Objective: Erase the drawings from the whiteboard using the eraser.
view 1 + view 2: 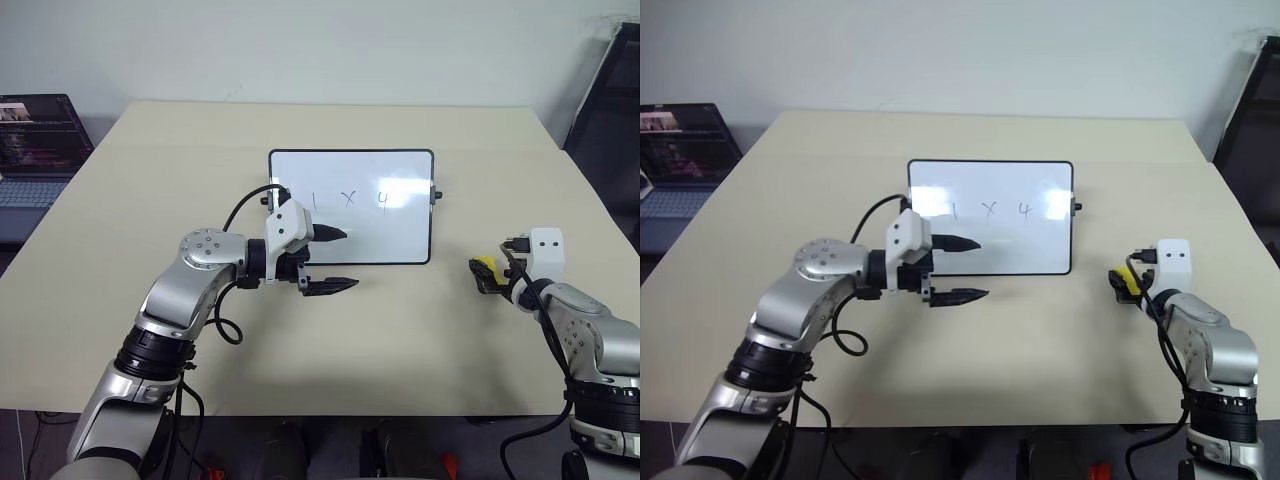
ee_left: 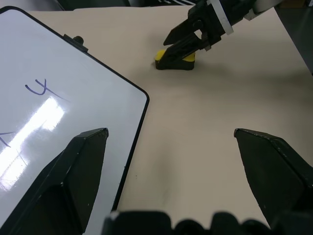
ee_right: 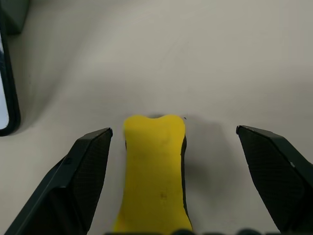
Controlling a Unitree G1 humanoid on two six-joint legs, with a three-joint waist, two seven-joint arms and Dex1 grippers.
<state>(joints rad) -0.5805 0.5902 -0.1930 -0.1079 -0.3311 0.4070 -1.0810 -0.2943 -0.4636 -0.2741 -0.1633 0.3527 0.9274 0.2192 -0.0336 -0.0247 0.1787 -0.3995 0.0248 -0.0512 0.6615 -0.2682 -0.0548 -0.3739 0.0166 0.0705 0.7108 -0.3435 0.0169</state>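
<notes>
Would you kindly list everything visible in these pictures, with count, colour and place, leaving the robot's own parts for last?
table: one, beige, under everything.
whiteboard: one, white with black frame, standing at the table's middle.
drawings: three thin dark strokes, reading roughly "1 x 4", on the whiteboard's upper half.
eraser: one, yellow with a black part, on the table right of the whiteboard.
laptop: one, dark, open, off the table's far left corner.
left gripper: one, black fingers, open, in front of the whiteboard's lower left corner.
right gripper: one, black fingers, open, straddling the eraser.
</notes>
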